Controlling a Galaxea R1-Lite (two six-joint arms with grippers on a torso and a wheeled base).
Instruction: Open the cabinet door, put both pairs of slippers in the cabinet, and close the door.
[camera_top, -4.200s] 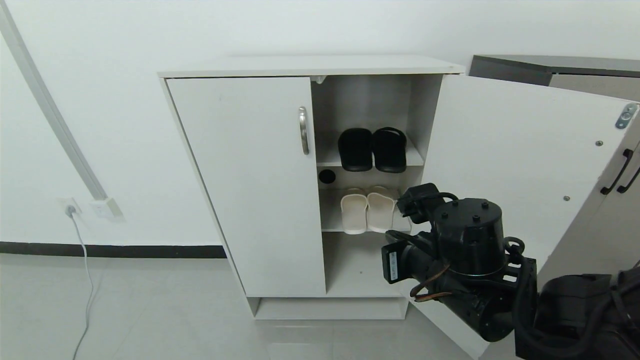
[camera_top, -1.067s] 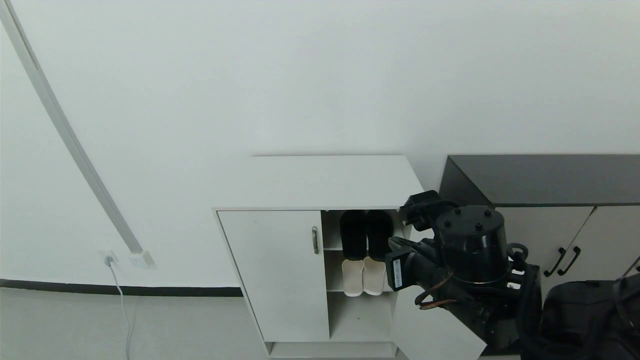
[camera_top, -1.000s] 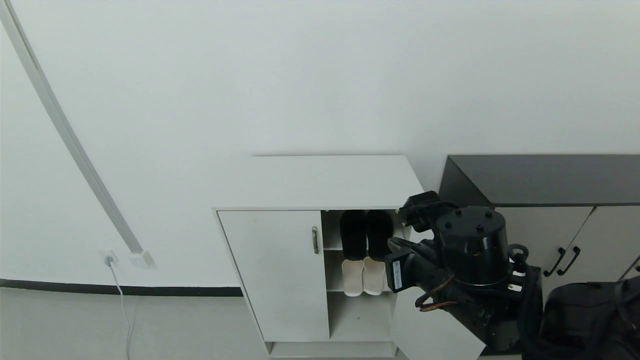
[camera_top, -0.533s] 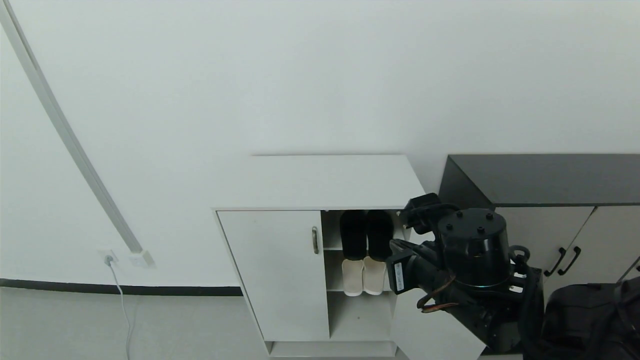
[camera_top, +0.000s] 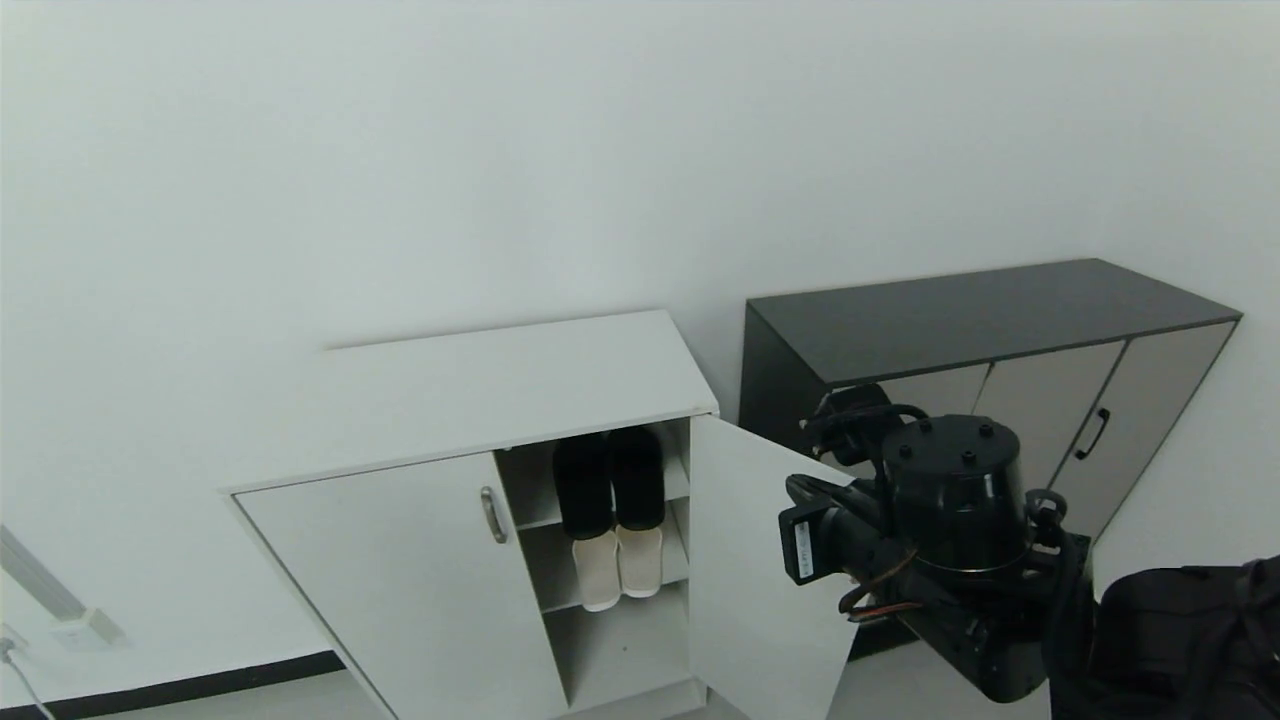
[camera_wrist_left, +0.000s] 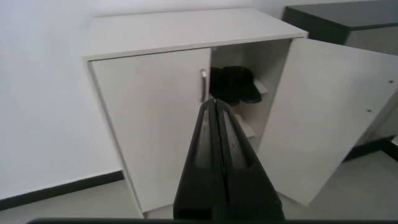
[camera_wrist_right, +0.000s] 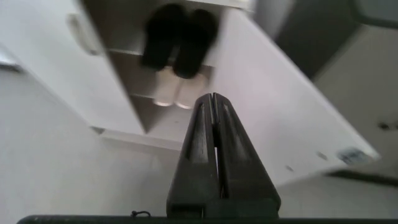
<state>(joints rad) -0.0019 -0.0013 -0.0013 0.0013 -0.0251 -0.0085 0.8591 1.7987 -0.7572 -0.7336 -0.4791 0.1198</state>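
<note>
The white cabinet (camera_top: 480, 385) has its left door shut and its right door (camera_top: 760, 570) swung open. Black slippers (camera_top: 610, 480) lie on the upper shelf, with white slippers (camera_top: 617, 565) on the shelf below. My right arm (camera_top: 940, 520) hangs in front of the open door's outer edge. In the left wrist view, my left gripper (camera_wrist_left: 214, 102) is shut and empty, facing the cabinet's middle, with the black slippers (camera_wrist_left: 239, 84) beyond it. My right gripper (camera_wrist_right: 214, 98) is also shut and empty, well back from the black slippers (camera_wrist_right: 180, 40), the white slippers (camera_wrist_right: 177, 90) and the open door (camera_wrist_right: 273, 112).
A dark-topped cabinet (camera_top: 980, 320) with grey doors stands against the wall just right of the white one, behind the open door. The shut left door carries a metal handle (camera_top: 493, 515). The bottom compartment (camera_top: 620, 655) holds nothing. A wall socket (camera_top: 85, 628) sits low at the far left.
The whole head view has swung to the right, so the camera moved. Both pairs of slippers stay on their shelves and the right door stays open. My right arm holds its pose.
</note>
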